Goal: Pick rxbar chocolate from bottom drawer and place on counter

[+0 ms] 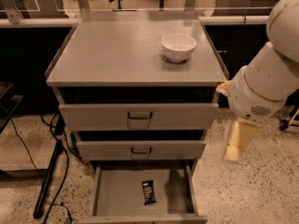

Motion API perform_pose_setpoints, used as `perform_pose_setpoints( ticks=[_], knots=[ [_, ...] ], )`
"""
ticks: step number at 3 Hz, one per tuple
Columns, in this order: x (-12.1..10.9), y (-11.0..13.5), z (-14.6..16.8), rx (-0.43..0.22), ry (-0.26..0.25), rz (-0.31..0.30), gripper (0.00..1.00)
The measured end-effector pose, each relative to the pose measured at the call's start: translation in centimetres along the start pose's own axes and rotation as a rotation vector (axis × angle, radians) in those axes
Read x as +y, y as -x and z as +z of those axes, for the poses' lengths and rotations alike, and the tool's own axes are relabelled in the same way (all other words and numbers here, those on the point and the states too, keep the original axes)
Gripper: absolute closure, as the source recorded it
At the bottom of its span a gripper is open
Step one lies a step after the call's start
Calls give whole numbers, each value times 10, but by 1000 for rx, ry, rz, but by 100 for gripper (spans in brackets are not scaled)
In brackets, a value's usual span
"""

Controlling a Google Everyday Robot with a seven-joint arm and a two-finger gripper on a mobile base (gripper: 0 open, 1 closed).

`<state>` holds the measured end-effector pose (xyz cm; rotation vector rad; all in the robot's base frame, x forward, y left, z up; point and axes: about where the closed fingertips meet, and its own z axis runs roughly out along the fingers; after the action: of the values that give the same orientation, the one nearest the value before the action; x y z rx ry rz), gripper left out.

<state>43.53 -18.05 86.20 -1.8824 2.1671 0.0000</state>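
Observation:
The rxbar chocolate (148, 192), a small black wrapper with white print, lies flat near the middle of the bottom drawer (114, 195), which is pulled far out. The counter (117, 50) is the grey cabinet top. My arm's white joints fill the right side. The cream gripper (236, 143) hangs down beside the cabinet's right side, level with the middle drawer. It is well above and to the right of the bar and touches nothing.
A white bowl (178, 46) stands on the counter's right side. The top drawer (139, 116) and middle drawer (140, 150) are pulled out slightly. A black stand and cables (46, 181) lie on the floor at the left. Speckled floor lies to the right.

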Motion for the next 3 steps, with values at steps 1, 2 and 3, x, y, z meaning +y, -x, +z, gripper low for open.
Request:
perform_pose_setpoints(
  ticks=[1, 2, 3],
  knots=[
    [1, 0, 1, 1, 2, 0, 0],
    [10, 8, 12, 3, 37, -13, 0],
    [30, 21, 58, -28, 98, -12, 0]
  ],
)
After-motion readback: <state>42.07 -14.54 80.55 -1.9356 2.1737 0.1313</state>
